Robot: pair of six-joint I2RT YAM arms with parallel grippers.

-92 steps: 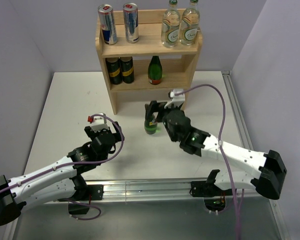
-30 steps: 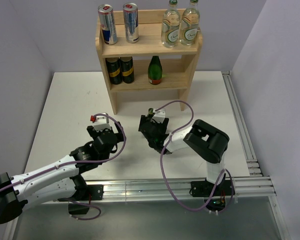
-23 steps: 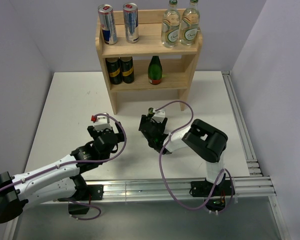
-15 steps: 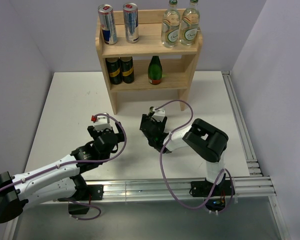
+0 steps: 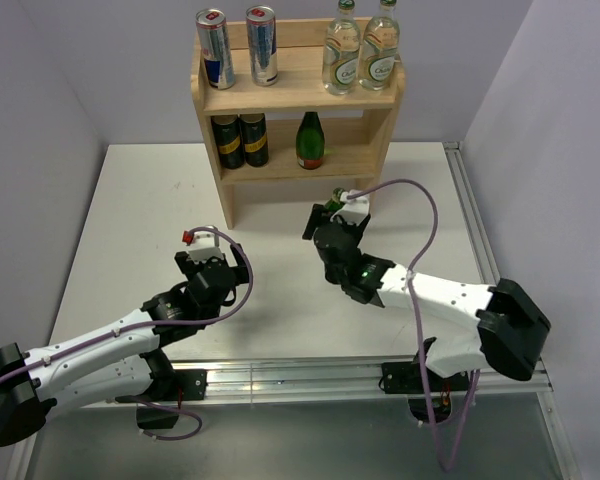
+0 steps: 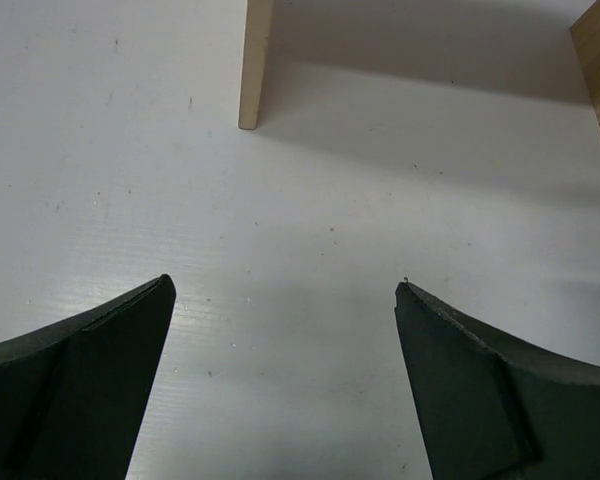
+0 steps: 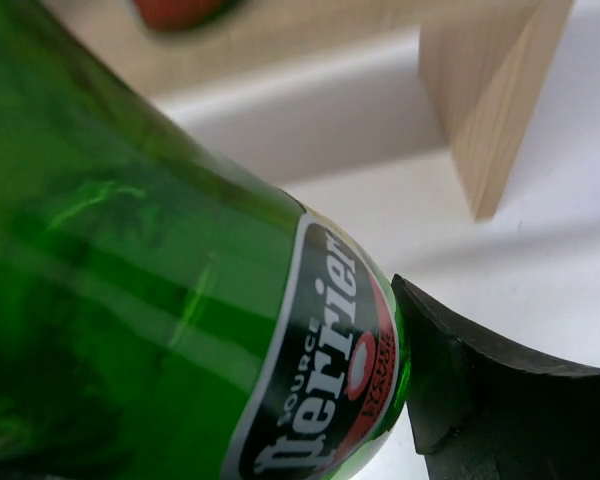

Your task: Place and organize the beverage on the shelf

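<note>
Your shelf [image 5: 382, 140] already holds the cans [image 5: 213, 50], the clear bottles [image 5: 342, 55] and one green bottle [image 5: 310, 140]. Your right gripper [image 5: 327, 220] clamps the last green bottle [image 7: 160, 300] nearby, and your left gripper [image 6: 285, 300] gapes empty.

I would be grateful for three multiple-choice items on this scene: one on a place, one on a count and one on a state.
1. Where on the shelf do the silver-and-blue cans stand? A top tier, left; B lower tier; C top tier, right.
2. How many clear glass bottles are on the top tier? A one; B two; C four.
3. Which claw holds a bottle? A the left; B the right; C neither.
Answers: 1 A, both stand at the top tier's left end. 2 B, two stand side by side at its right end. 3 B, the right claw grips the green bottle, while the left claw is open on nothing.
</note>
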